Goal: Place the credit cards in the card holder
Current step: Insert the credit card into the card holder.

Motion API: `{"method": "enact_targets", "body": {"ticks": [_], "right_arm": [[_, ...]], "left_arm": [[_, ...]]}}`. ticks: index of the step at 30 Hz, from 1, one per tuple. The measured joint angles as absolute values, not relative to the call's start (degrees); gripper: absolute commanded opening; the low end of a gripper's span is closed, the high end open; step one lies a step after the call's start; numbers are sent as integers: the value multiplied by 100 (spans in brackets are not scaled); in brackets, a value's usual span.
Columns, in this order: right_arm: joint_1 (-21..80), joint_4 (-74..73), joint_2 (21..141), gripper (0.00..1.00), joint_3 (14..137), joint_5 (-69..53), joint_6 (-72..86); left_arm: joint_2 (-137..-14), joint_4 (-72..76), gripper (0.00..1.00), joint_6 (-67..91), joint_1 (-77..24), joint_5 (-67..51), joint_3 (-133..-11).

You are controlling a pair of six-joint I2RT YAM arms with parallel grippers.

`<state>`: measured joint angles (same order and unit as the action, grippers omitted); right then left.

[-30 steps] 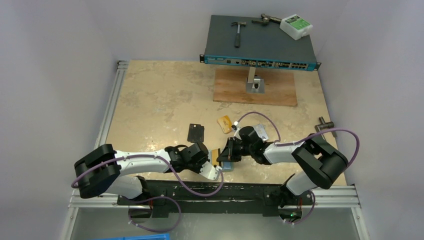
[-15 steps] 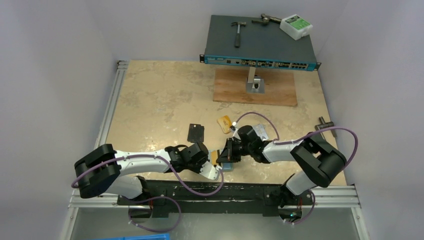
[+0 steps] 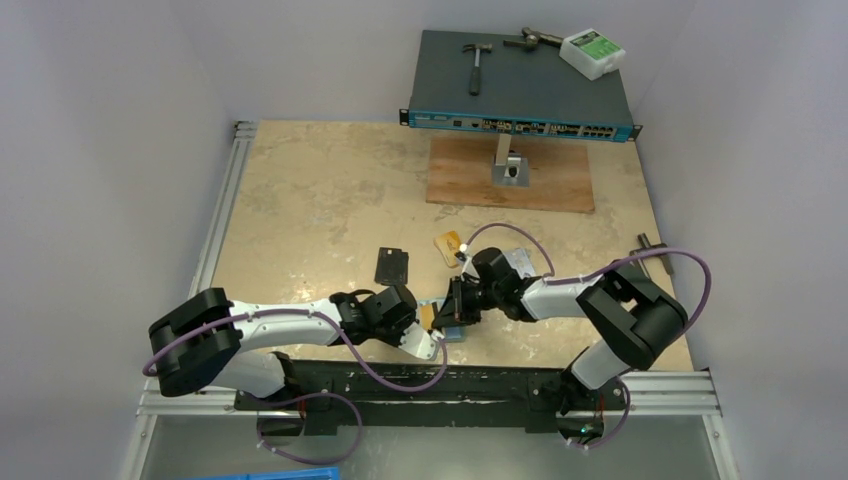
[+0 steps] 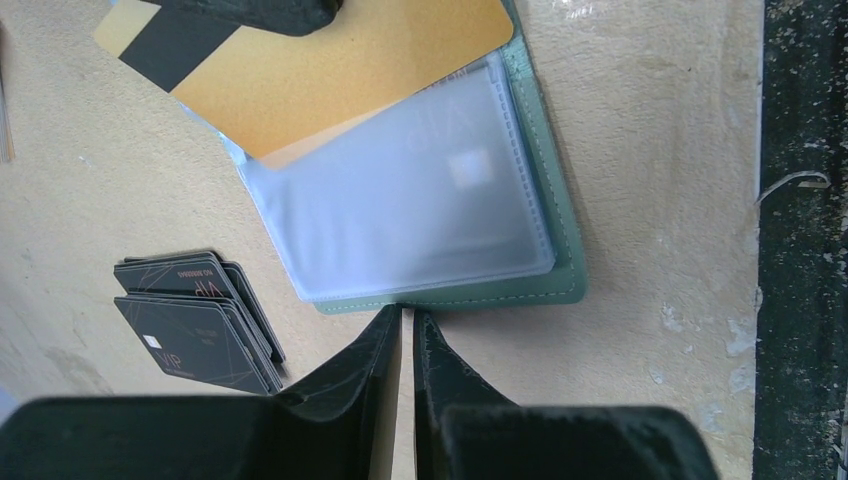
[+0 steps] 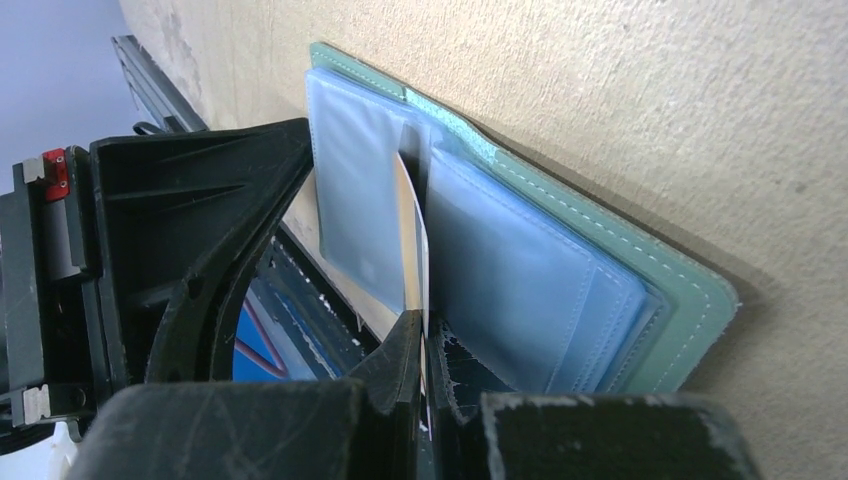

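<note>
The right tool (image 5: 422,332) pinches the orange card (image 4: 340,80), partly hidden in the card holder (image 4: 566,232); the left tool (image 4: 407,325) is pressed almost together.

The orange card (image 4: 340,75) runs off the top edge of the left wrist view. A black finger (image 4: 270,10) covers its upper part and a cloudy sleeve (image 4: 420,190) blurs its lower corner. The card holder (image 4: 562,200) is cut off at the top. At lower left, the left gripper (image 4: 407,325) hides part of a stack of dark cards (image 4: 190,325). In the right wrist view the card shows edge-on, its lower end buried in the right gripper (image 5: 422,335).
</note>
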<state>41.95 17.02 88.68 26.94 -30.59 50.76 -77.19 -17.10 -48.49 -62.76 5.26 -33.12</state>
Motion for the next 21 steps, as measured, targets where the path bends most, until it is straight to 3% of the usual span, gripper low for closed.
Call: {"method": "enact_targets", "body": {"ticks": [21], "right_arm": [[4069,1466,9129,0,3024,-2982,4950]], "left_arm": [[-7712,-1772,4,-4801,-6276,521,-3334]]}}
